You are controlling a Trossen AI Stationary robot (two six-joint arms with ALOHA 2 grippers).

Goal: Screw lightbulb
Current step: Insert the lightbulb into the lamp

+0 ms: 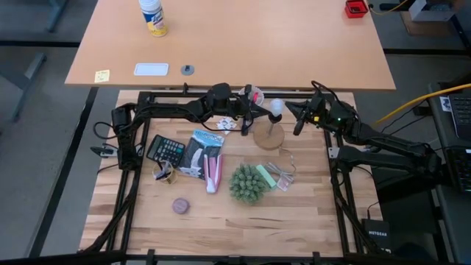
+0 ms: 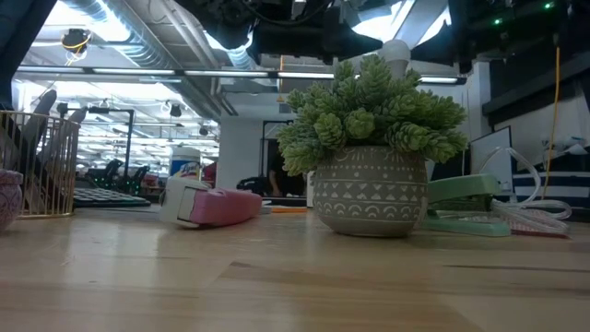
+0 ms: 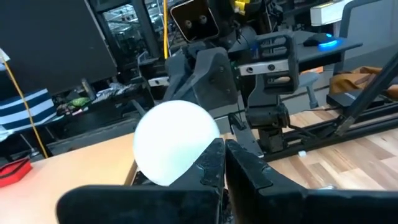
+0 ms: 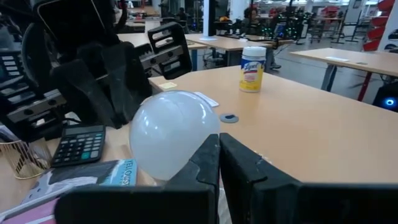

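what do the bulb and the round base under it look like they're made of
The lightbulb looks like frosted white glass or plastic: smooth, milky, with a soft sheen; which of the two cannot be told. The round base looks like unfinished light wood, tan and matte. The left pincer and the right pincer sit on either side of the bulb.

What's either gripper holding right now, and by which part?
Nothing, as far as shows. The left gripper and right gripper are both shut beside the lightbulb globe, not around it; whether they touch it cannot be told.
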